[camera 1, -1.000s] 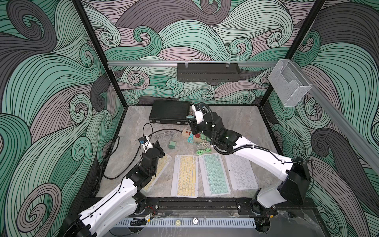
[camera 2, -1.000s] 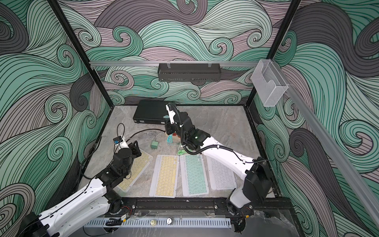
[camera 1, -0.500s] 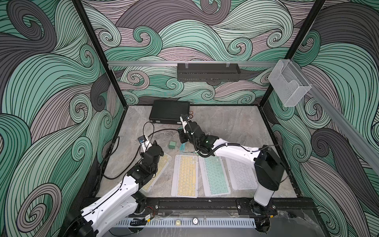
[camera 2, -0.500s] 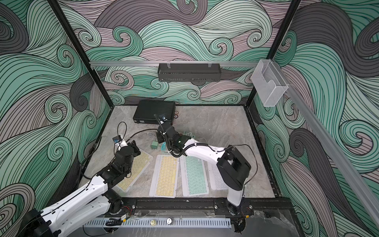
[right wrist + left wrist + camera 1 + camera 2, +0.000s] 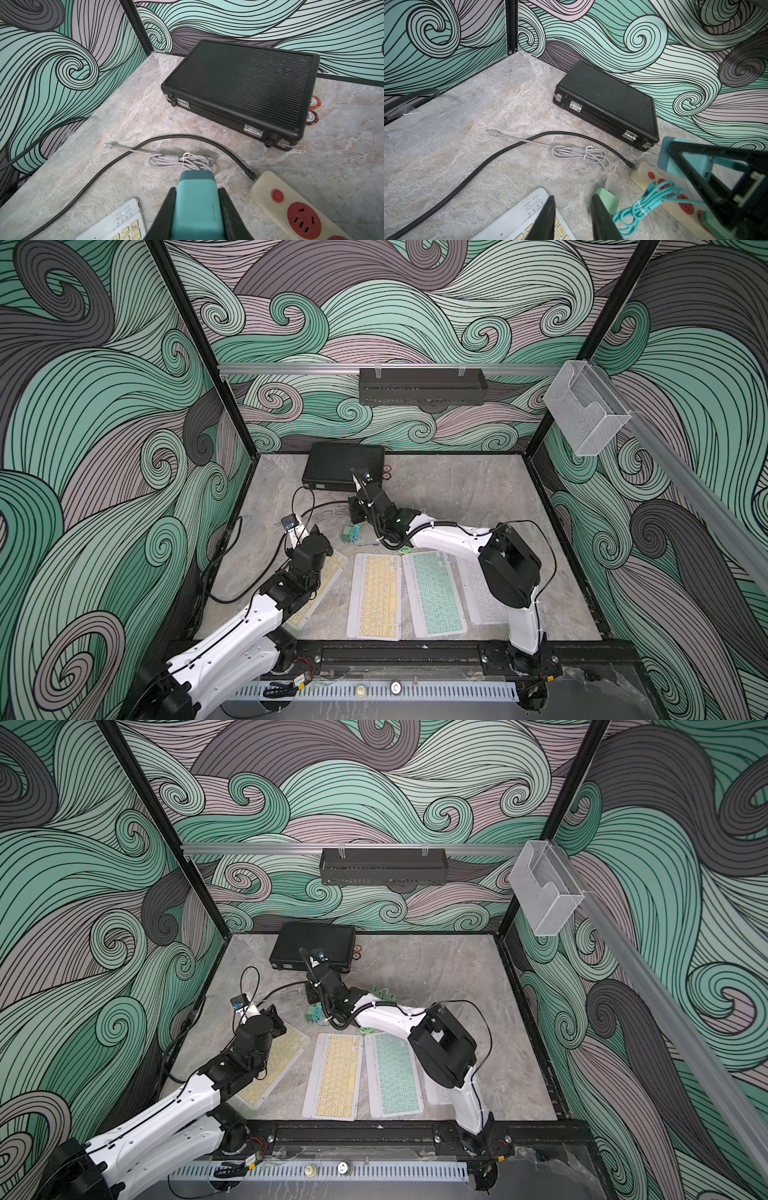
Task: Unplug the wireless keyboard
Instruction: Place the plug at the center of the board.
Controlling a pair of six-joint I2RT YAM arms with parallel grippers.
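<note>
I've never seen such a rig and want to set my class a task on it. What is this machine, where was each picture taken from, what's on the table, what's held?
This is a robot with two arms, each ending in a two-fingered gripper. The two wide pictures come from one camera head overhead; the two close ones from cameras on the arms' wrists. On the table lie a tilted yellow keyboard, a straight yellow keyboard, a green keyboard, a white keyboard, a black case, a power strip, a grey cable bundle and a teal cable. The right gripper is shut on a teal charger block; the left gripper hangs open, empty, above the tilted keyboard.
</note>
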